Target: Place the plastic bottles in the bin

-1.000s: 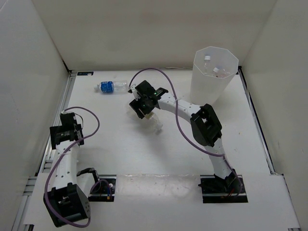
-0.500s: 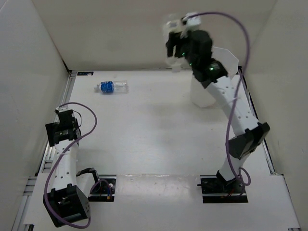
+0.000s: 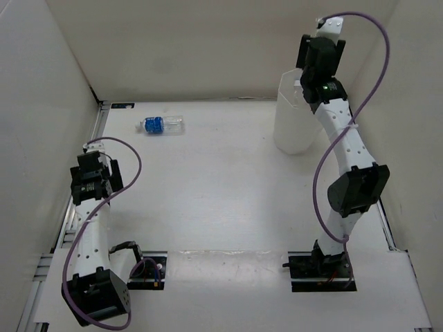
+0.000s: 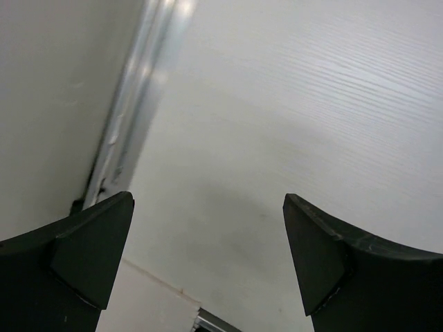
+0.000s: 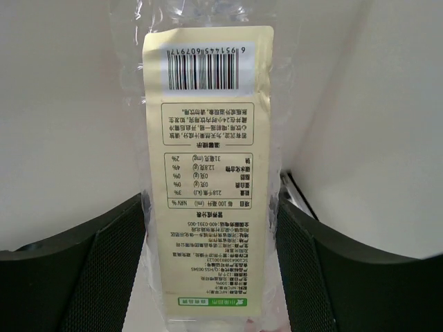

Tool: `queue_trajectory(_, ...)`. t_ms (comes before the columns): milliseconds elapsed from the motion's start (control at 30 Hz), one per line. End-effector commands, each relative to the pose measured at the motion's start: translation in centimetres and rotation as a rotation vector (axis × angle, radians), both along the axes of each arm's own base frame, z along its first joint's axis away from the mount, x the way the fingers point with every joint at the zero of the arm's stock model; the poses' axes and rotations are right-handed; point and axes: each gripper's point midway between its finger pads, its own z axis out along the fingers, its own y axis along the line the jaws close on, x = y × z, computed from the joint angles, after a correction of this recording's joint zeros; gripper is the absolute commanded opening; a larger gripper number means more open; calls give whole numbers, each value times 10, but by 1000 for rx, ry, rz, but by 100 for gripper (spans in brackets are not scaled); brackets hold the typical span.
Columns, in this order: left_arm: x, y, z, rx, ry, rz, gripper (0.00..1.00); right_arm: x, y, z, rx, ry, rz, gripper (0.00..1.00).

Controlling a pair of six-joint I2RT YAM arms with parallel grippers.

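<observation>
Clear plastic shows on each side of a yellowish label in the right wrist view: the yellowish-labelled bottle (image 5: 208,173) stands lengthwise between the two dark fingers (image 5: 104,270) of the right claw (image 5: 211,235). Both fingers press against the sides of the bottle, so the right claw is closed on it. A barcode is printed at the top of the label, with small text blocks below it.

In the top view, the right arm (image 3: 342,145) reaches up into the upper right of the frame. Its wrist overlaps the right side of the rim of the bin (image 3: 289,128). The bin stands on the table (image 3: 208,194) at the upper right, and its contents cannot be made out.

The blue-labelled bottle (image 3: 160,124) lies on its side on the table in the upper left of the top view, well apart from the bin and from both arms.

The left claw (image 4: 208,235) is held with its fingers spread wide and nothing between them. Below it are bare table surface and a metal rail (image 4: 131,104) along the left edge.
</observation>
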Motion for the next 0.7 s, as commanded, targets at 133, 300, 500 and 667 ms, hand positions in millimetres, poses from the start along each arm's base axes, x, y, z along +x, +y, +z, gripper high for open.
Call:
queue_trajectory(133, 46, -90, 17, -236, -28, -611, 100, -7, -10, -62, 30, 176, -24, 65)
queue_trajectory(300, 90, -96, 26, -94, 72, -729, 100, -11, 4, -66, 36, 219, 70, 100)
queue_trajectory(500, 155, -106, 39, 129, 175, -900, 100, -27, 15, -35, 10, 170, 135, 100)
queue_trajectory(667, 210, -134, 30, 352, 278, -1138, 100, -49, 18, -13, 23, 130, 193, 100)
